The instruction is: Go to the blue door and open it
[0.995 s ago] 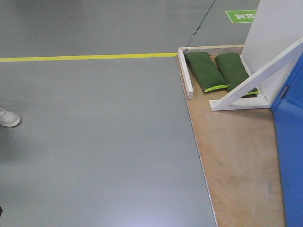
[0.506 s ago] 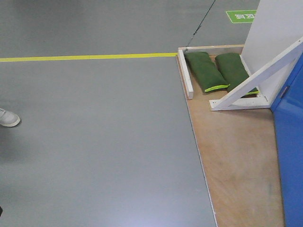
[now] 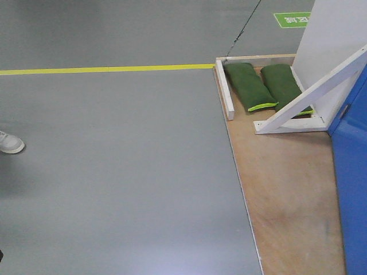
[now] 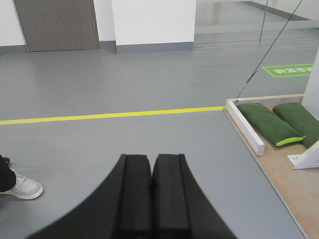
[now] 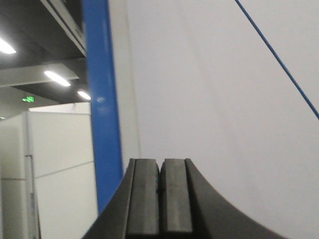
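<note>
Grey shop floor [image 3: 114, 172] everywhere, kinda glossy, with a yellow line [image 3: 103, 69] taped across it that runs right up to the far-left corner of a low plywood platform [image 3: 281, 189]. Way at the back there's a green floor marking [image 3: 292, 19], and a thin cable [image 4: 269, 47] angles down toward the platform's far edge.

The blue door [image 3: 351, 189] stands along the platform's right edge. From the front camera you only get a slice of it, cut off by the right side of the picture. Just behind it, on the far part of the platform, is a white panel [image 3: 335, 40], propped by a white slanted brace [image 3: 312, 94] whose foot sits on the plywood. Two green sandbags [image 3: 248, 86] lie side by side at the far edge, touching each other, tucked between a white rail on the left edge and the brace.

Someone's white sneaker [image 3: 10, 142] pokes in at the left, on the floor and well apart from the platform.

Left tool [image 4: 151, 162] is clenched, pads pressed together with nothing between them, pointing out over the bare floor toward the yellow line. Right tool [image 5: 159, 167] is the same, clamped on nothing and aimed up at the white panel, with the door showing as a tall blue strip just to the left of it.
</note>
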{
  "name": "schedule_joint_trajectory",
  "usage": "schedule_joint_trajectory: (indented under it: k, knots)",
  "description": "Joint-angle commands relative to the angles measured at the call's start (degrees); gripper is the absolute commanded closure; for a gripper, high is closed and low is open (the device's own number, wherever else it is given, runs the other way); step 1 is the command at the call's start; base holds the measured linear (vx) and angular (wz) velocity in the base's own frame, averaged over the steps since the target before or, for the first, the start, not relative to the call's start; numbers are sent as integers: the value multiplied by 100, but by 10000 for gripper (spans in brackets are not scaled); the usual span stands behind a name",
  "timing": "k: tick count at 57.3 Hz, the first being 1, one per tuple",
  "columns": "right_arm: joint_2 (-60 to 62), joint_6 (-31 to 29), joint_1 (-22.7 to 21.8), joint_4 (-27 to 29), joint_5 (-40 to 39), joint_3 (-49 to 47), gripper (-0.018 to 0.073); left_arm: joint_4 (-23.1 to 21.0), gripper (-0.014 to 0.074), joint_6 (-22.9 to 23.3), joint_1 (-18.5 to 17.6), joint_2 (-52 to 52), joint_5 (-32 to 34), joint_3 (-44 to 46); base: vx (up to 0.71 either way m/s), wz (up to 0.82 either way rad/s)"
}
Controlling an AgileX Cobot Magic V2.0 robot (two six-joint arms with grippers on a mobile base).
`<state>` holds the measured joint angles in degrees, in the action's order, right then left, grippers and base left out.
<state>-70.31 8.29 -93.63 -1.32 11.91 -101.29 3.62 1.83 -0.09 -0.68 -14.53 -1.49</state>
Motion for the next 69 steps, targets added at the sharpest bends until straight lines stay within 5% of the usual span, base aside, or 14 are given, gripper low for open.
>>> schedule_joint_trajectory:
  k: [1,26,35,69]
  knots:
    - [-208,1,-336,14,-469,-126,547,-35,524,-2,-35,-65,443,152,0,0]
    - [-1852,-4,-457,-43,-1932,-126,547,-35,524,-2,-35,-65,443,152,0,0]
    - [-2244,-4,-70,-61,-2500,-126,547,-35,524,-2,-35,-65,443,152,0,0]
    - [-2229,1,1107,373,-2160,-126,547,-35,524,-2,-35,-65,443,152,0,0]
